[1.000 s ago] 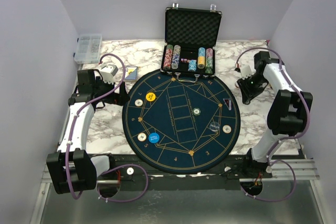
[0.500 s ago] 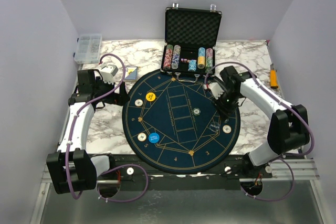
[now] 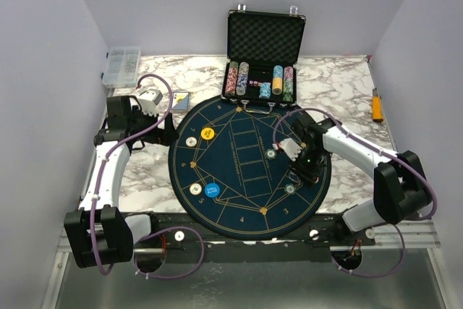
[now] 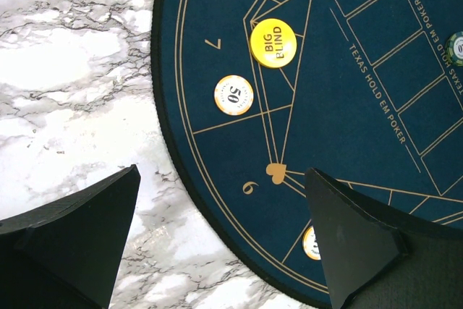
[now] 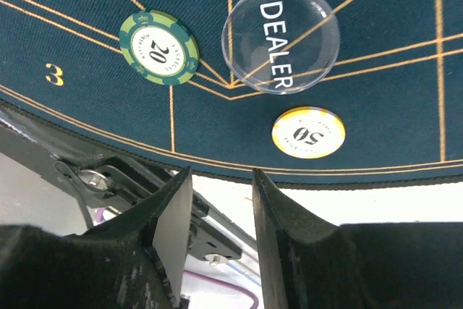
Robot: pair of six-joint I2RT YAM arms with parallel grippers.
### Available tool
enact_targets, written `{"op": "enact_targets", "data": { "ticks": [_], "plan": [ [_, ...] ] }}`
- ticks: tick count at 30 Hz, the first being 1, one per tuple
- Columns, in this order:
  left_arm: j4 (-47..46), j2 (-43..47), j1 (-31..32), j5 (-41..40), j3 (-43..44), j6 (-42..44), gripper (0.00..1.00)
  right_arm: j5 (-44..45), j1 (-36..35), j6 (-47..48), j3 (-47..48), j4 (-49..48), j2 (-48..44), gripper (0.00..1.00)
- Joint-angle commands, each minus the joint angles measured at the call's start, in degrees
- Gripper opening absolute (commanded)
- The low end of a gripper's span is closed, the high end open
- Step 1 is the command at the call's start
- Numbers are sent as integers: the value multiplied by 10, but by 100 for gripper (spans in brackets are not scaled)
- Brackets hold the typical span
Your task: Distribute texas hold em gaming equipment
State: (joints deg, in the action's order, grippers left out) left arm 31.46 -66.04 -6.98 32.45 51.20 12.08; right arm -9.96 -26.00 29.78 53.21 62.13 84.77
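Two grippers hung at opposite sides of the round dark-blue mat. The right gripper sat over the mat's near-right rim, its jaws only a narrow slot apart with nothing between them. Beyond its fingers three game pieces lay on the felt. A green 20 chip sat beside the printed 3, and the clear Dealer disc lay just next to it on a meeting of gold lines. A cream 50 chip lay nearer the rim, close to the Dealer disc but apart from it. The left gripper hovered over the mat's left edge, jaws spread wide and empty. Ahead of it sat the yellow Big Blind disc and a second 50 chip, near each other but not touching. From above, the blue disc lay beside another cream chip, and a green-rimmed chip sat near the middle. An open case with chip stacks stood at the far edge, and a blue card box lay on the marble table
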Motion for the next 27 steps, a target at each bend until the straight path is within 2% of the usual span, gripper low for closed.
{"op": "enact_targets", "data": {
  "ticks": [1, 4, 6, 10, 13, 16, 22, 27],
  "plan": [
    [4, 9, 3, -8, 7, 4, 98, 5, -4, -12, 22, -20, -24, 47],
    [4, 8, 3, -6, 6, 6, 99, -46, -10, -6, 39, -14, -39, 58],
    [4, 9, 4, -4, 6, 6, 98, -52, -46, -13, 33, -33, -47, 60],
    [4, 9, 3, -3, 7, 6, 98, 3, -150, -43, 19, -83, -38, 63],
    [4, 13, 4, -6, 5, 7, 98, 5, -167, -38, 22, -93, -9, 63],
    [4, 17, 3, -8, 5, 8, 98, 43, -205, -34, 9, -110, 7, 66],
    [4, 17, 3, -6, 5, 8, 98, 72, -223, -22, -1, -140, 30, 70],
    [4, 16, 3, -7, 5, 8, 99, 80, -234, -19, 8, -150, 52, 67]
  ]
}}
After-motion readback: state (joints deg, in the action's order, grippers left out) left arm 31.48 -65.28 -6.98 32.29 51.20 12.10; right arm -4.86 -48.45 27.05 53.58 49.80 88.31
